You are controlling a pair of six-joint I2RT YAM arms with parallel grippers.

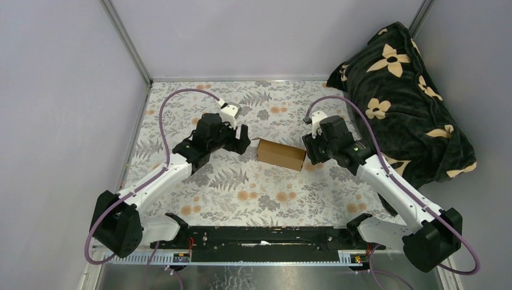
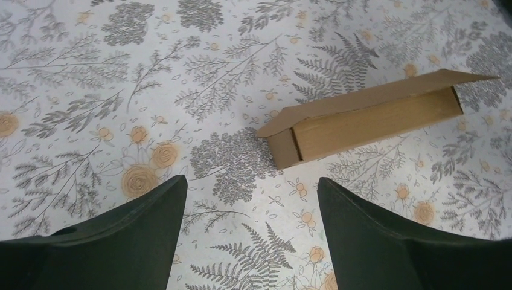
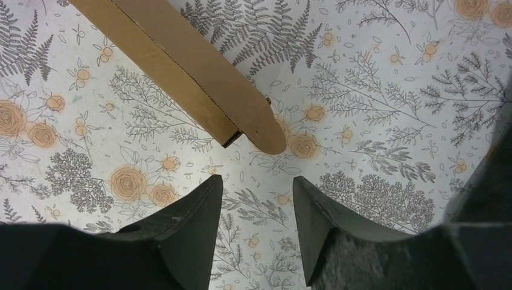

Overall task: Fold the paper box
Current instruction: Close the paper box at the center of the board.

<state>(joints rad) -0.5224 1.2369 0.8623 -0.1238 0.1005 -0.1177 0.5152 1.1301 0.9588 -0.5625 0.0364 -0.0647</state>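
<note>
The plain brown cardboard box is found already shaped, lying on the floral-patterned table cover between the arms, with only its overhanging lid flap judged untucked, and nothing is held by the wide-spread left gripper or the narrower-parted right gripper.

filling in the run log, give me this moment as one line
paper box: lying on table, end flap sticking out | left hand: open, empty, clear of box | right hand: open, empty, near box end
</note>
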